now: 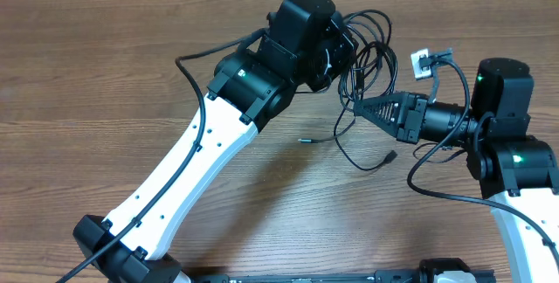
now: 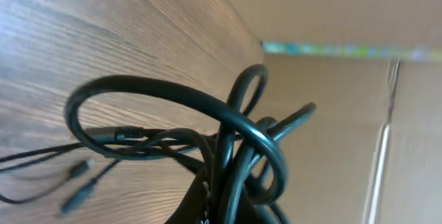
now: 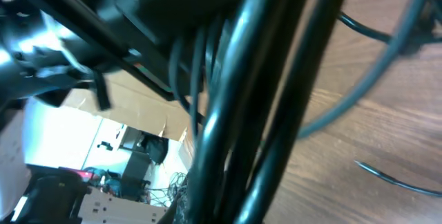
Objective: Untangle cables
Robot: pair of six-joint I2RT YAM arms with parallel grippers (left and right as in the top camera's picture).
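Wood-grain table (image 1: 105, 47) fills the overhead view; a cardboard wall (image 2: 324, 113) shows behind it in the left wrist view.

The left arm (image 1: 201, 152) comes in from the bottom-left corner and reaches up to top centre. The left gripper (image 1: 339, 56) is closed on the cables (image 1: 377, 30), w/ black loops fanning out to its right. In the left wrist view the cables (image 2: 173, 96) rise from the dark fingertip at the bottom edge as several overlapping loops, lifted off the wood. Two small plug ends (image 2: 77, 198) hang above the table lower left, blurred.

The right arm (image 1: 515, 161) stands at the right edge, forearm pointing left. The right gripper (image 1: 360, 106) is closed too, its tip right at the lower part of the same tangle, just below and to the right of the left gripper. In the right wrist view the cables (image 3: 242, 113) run bottom to top right across the lens, very close and blurry; they look pinched, but the fingers themselves can't be made out.

From the tangle, thin strands hang down above the table. One plug end (image 1: 304, 141) hangs centre. Another plug tip (image 1: 389, 155) hangs a bit further right, below the right gripper.

A small white camera (image 1: 421, 62) sits near the right arm's wrist, to the right of the loops.
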